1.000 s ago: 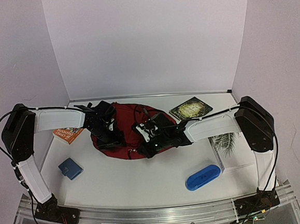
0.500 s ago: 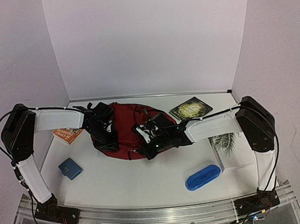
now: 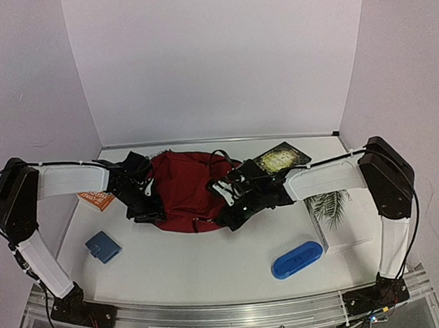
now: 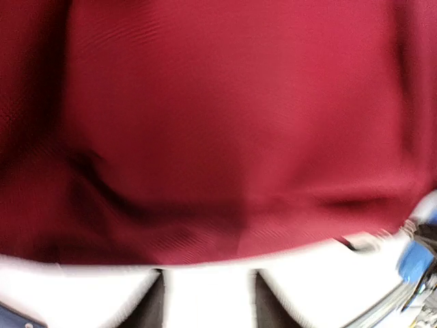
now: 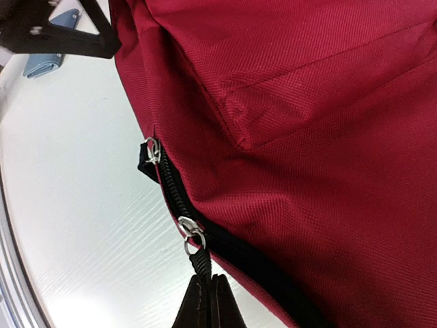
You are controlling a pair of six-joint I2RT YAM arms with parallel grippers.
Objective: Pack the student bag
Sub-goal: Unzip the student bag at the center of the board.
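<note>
Location: student bag (image 3: 182, 193) lies on the white worktop (image 3: 197, 264), mid-depth, between the two arms
Right side: right tool (image 5: 208, 297) clenched on the black zip pull (image 5: 199, 263) at the bag's near right edge; jaws fully together
Left side: left tool (image 4: 208, 277) at the bag's left edge; fingers (image 4: 147, 304) apart, tips at the red hem; view blurred; cannot tell whether fabric is gripped
Surroundings: blue case (image 3: 296, 258) towards the front, well apart from the bag; orange book (image 3: 97, 198) beside the left arm

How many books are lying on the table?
3: orange book beside the left arm; dark gold-patterned book at the back right; white palm-leaf book under the right arm. The backpack could hide more.
</note>
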